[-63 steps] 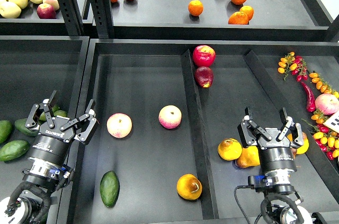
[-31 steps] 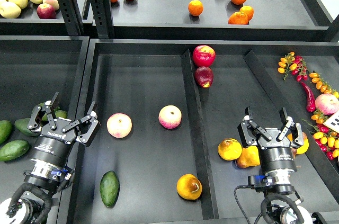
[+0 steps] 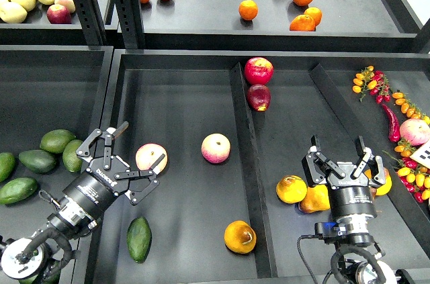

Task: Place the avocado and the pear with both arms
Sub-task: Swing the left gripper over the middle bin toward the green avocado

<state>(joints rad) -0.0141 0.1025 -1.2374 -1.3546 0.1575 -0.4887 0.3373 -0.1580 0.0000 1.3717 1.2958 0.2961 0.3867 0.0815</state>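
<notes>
The avocado (image 3: 139,238), dark green and tapered, lies on the floor of the middle tray (image 3: 181,109) near its front left. The pear (image 3: 240,236), golden orange with a brown blotch, lies near the tray's front right by the divider. My left gripper (image 3: 143,141) is open, angled to the upper right, over the tray's left side next to a pink apple (image 3: 151,158) and above the avocado. My right gripper (image 3: 336,143) is open and empty in the right compartment, over yellow fruits (image 3: 291,188).
A second pink apple (image 3: 216,148) lies mid-tray. Two red apples (image 3: 259,70) sit by the divider (image 3: 245,156). Several green avocados (image 3: 57,140) lie in the left bin. Oranges (image 3: 248,9) sit on the back shelf. Peppers and small tomatoes (image 3: 403,143) lie at right.
My left gripper has swung right from the left bin over the tray's left edge, beside the pink apple. Avocados in the left bin are now uncovered. The right arm has not moved.
</notes>
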